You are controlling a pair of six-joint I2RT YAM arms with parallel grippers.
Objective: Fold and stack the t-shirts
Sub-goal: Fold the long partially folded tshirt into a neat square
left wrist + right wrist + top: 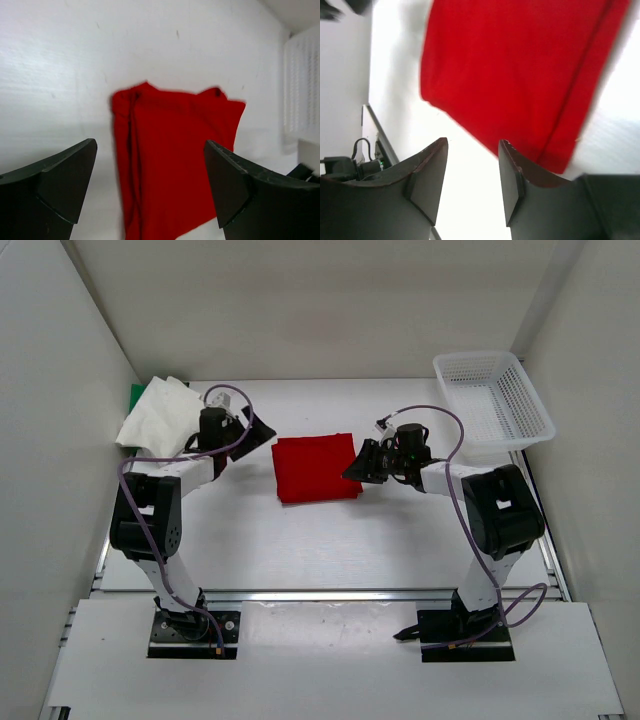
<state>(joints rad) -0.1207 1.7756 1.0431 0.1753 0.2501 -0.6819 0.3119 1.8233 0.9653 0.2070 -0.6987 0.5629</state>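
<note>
The red t-shirt (315, 468) lies folded into a flat rectangle in the middle of the table. It lies in the lower middle of the left wrist view (175, 165) and the top of the right wrist view (520, 65). The off-white t-shirt (160, 415) is bunched at the back left, with the green t-shirt (136, 395) peeking out behind it. My left gripper (255, 430) hovers just left of the red shirt, its jaws wide open (150, 145) and empty. At the shirt's right edge my right gripper (358, 465) stands open (473, 141), with bare table between its fingers.
A white mesh basket (495, 400) stands at the back right, also seen in the left wrist view as the basket (302, 90). White walls enclose the table on the left, back and right. A metal rail (330, 593) runs along the near edge.
</note>
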